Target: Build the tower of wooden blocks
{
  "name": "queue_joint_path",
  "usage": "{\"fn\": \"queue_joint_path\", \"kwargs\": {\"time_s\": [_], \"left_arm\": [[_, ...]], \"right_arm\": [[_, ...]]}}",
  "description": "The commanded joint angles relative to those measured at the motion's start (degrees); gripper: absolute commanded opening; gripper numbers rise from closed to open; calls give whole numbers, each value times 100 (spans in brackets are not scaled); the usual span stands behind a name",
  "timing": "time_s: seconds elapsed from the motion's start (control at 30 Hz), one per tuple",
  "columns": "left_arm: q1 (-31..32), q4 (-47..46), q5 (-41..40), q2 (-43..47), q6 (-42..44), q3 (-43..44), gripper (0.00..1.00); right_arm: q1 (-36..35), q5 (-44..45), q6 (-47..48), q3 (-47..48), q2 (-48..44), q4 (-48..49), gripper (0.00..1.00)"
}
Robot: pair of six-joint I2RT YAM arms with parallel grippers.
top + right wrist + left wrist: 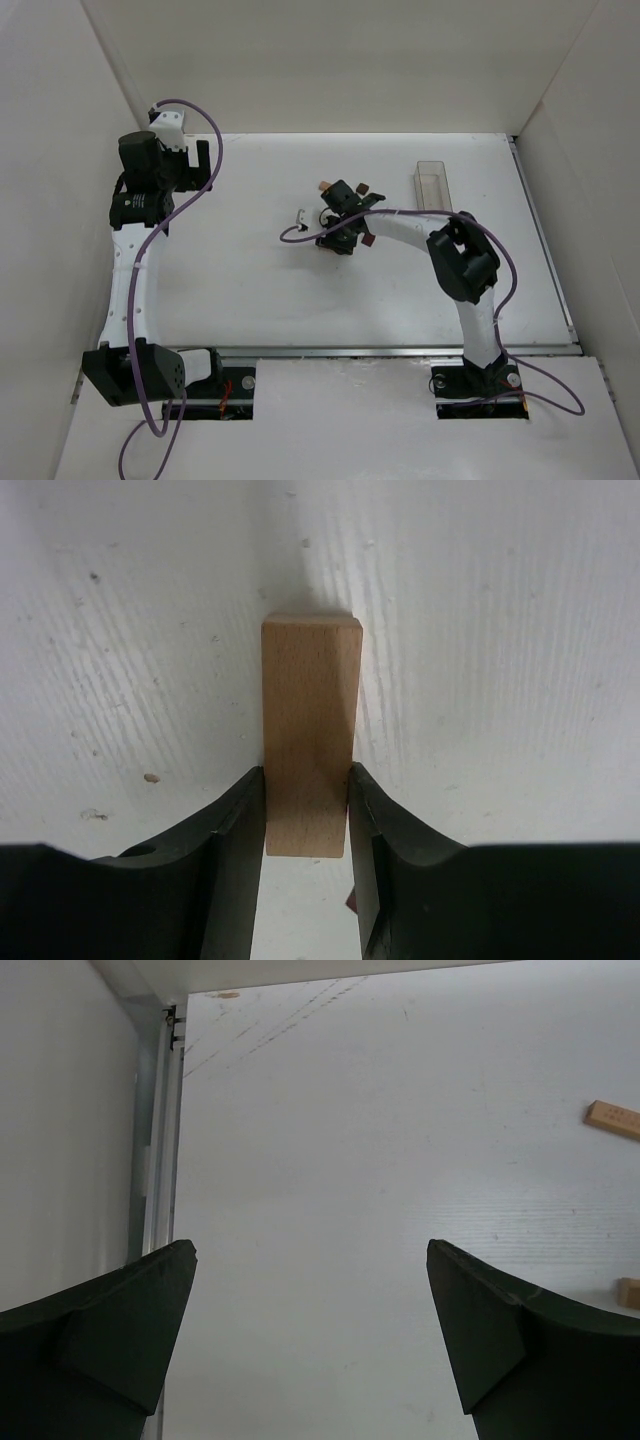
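In the right claw [305,825], the light tan bar [311,710] sits clamped, long axis straight ahead. The left claw [310,1260] stands spread.

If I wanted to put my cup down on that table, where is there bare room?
Widest bare patch: the table between the left arm and the right gripper. Also bare: right of the clear box, to the table's edge. Crowded: around the right gripper, shut on a tan block, with dark cubes scattered beside it.
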State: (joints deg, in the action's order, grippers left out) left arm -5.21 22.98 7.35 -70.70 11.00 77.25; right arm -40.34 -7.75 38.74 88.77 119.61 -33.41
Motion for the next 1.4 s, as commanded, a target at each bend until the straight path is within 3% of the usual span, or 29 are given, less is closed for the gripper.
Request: {"fn": "queue_joint_path", "kwargs": {"time_s": [0.0, 0.2, 0.33, 0.47, 0.6, 0.83, 1.07, 1.37], "left_arm": [[29, -154, 12, 205, 68, -79, 100], [29, -154, 12, 205, 68, -79, 100], [29, -154, -41, 205, 68, -79, 100], [29, -154, -41, 205, 68, -79, 100], [29, -154, -41, 205, 68, -132, 100], [29, -154, -41, 205, 68, -132, 100], [29, -154, -94, 205, 68, -132, 100], [29, -154, -94, 205, 121, -132, 100]], "right_arm": [[-132, -385, 1416, 9, -237, -438, 4], [-185, -175, 2102, 254, -43, -579, 4], [-185, -664, 2102, 422, 36, -772, 5], [-185, -614, 2102, 422, 141, -772, 9], [-132, -684, 2050, 422, 141, -772, 26], [-132, -798, 1593, 422, 141, -589, 36], [43, -1001, 1171, 483, 194, -474, 35], [43, -518, 995, 483, 194, -280, 37]]}}
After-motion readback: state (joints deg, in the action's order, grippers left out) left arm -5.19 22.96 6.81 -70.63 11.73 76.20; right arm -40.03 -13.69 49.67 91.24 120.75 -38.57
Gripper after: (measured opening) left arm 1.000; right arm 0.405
